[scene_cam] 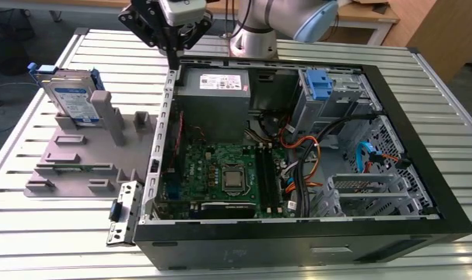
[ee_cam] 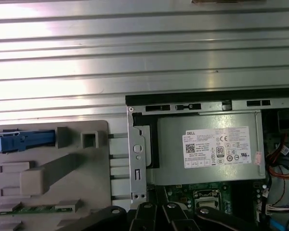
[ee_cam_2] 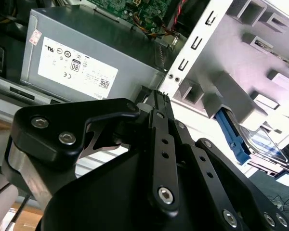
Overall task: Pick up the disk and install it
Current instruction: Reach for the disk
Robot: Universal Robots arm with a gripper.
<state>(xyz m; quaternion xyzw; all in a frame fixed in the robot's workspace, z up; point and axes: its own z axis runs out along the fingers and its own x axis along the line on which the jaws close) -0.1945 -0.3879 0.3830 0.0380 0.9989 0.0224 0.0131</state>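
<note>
Pincer point(ee_cam_2: 156, 97) clenched, empty, over case point(scene_cam: 454, 224) wall; disk point(scene_cam: 70, 96) on edge in grey holder point(scene_cam: 65, 158), partly hidden

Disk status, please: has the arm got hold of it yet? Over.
Gripper shut, empty, above the computer case's back corner. Disk upright in the grey rack, untouched. Rack post close beside it.
</note>
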